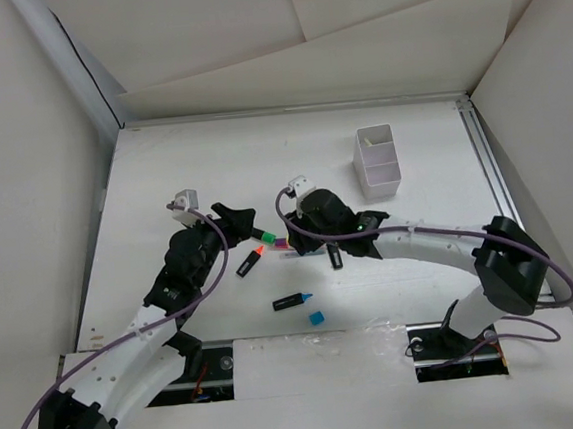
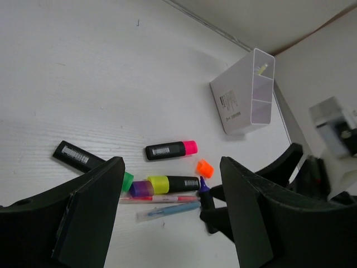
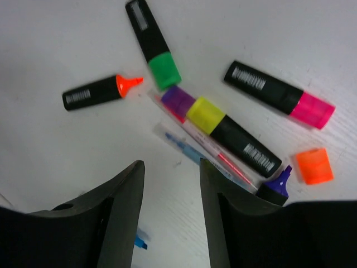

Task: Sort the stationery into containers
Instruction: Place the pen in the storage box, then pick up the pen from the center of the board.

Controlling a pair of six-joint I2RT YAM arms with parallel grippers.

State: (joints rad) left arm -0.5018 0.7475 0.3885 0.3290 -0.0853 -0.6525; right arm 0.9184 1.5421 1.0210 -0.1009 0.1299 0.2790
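A: Any readable labels?
B: There is a pale strip on each black barrel: pink-capped highlighter [image 3: 279, 95], yellow-capped highlighter [image 3: 231, 134], green-capped highlighter [image 3: 150, 44]. The print is too small to read, as is the sticker on the white box [image 2: 234, 106].
A: Arms?
B: Both are bent over the cluster at mid surface [image 1: 164, 185], with the box well apart, far right. Left gripper [image 2: 170, 167] fingers apart, nothing between them. Right gripper [image 3: 170, 166] the same.
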